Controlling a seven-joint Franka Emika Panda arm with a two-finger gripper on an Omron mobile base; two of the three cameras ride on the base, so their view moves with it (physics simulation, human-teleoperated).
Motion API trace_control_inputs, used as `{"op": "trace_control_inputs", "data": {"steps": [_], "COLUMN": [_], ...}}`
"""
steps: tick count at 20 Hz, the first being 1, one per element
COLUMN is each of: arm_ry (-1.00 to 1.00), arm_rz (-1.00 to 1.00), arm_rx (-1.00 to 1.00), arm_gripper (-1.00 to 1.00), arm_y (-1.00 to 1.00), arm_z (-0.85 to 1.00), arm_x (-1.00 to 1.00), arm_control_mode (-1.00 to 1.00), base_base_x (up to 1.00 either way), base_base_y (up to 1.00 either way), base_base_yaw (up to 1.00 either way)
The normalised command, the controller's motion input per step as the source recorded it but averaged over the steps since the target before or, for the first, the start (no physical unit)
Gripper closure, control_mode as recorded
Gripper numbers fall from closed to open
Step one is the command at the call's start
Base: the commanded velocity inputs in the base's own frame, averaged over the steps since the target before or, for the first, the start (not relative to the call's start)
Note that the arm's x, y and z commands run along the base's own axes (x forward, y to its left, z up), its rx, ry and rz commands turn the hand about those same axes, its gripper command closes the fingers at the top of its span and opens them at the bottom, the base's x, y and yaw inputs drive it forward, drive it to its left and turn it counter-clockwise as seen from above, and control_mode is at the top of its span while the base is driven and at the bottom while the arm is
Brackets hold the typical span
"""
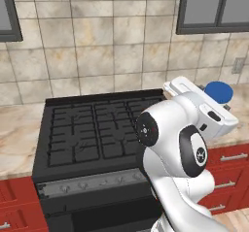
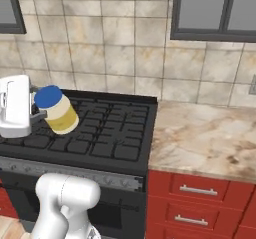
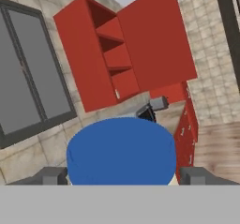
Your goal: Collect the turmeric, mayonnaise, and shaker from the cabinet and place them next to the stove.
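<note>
Gripper (image 2: pixel 39 114) clamped on mayonnaise (image 2: pixel 57 109), jar tilted, carried in air over the stove (image 2: pixel 100 128). Step in hand: mayo delivery. Next, I'd say: swing right to the marble counter (image 2: pixel 200 138), lower near stove, release.

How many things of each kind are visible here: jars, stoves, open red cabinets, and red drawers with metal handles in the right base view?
Jars: 1, the mayonnaise between the fingers
Stoves: 1, the stove
Open red cabinets: 1, the cabinet
Red drawers with metal handles: 2
Total: 5
</note>
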Motion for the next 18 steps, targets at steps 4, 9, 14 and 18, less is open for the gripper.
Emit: {"op": "trace_control_inputs", "data": {"steps": [4,9,14,18], "arm_ry": [0.0,0.0,0.0,0.0], "arm_rz": [0.0,0.0,0.0,0.0], "arm_rx": [0.0,0.0,0.0,0.0], "arm_gripper": [1.0,1.0,1.0,1.0], "arm_y": [0.0,0.0,0.0,0.0], "arm_z": [0.0,0.0,0.0,0.0], "arm_x": [0.0,0.0,0.0,0.0], "arm_control_mode": [1.0,1.0,1.0,1.0], "base_base_x": [0.31,0.53,0.66,0.44], "base_base_y": [0.83,0.66,0.43,0.12], "base_base_yaw": [0.0,0.0,0.0,0.0]}}
